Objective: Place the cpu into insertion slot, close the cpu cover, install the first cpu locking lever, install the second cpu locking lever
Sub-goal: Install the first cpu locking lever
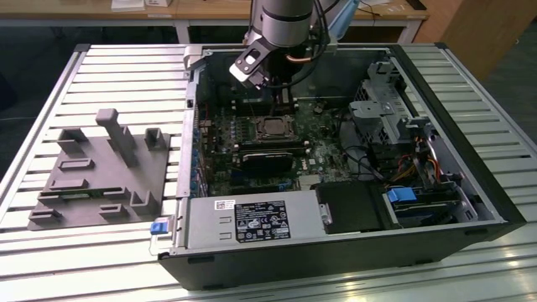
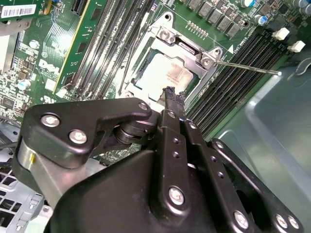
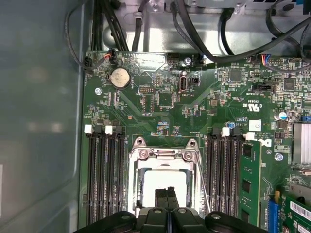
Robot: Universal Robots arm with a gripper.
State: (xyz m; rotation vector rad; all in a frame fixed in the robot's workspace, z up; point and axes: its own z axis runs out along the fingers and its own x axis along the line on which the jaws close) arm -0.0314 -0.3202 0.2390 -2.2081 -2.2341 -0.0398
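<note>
on the exterior view's left a grey moulded fixture (image 1: 100, 173) lies on the slatted worktop (image 1: 126, 63), well apart from the work. beside it the open computer case (image 1: 470, 189) lies on its side. it holds the green motherboard (image 1: 222, 135), a silver labelled box (image 1: 251, 220) and, toward the exterior view's right, a metal drive cage (image 1: 378, 116). the arm (image 1: 285, 19) reaches down into the case, and the jaws hang over the insertion slot (image 1: 260, 133). in both wrist views the jaws are pressed together, tip against tip, with nothing between them; whether the tips touch the slot i cannot tell. the cpu (image 3: 165, 178) lies flat in the insertion slot, pale metal top up, its edges parallel to the memory slots (image 3: 104, 170) on either side. the cpu cover (image 3: 163, 155) lies down over it, framing it in its window. a thin locking lever (image 2: 245, 66) juts from the cover's corner, its long axis crossing the memory slots.
</note>
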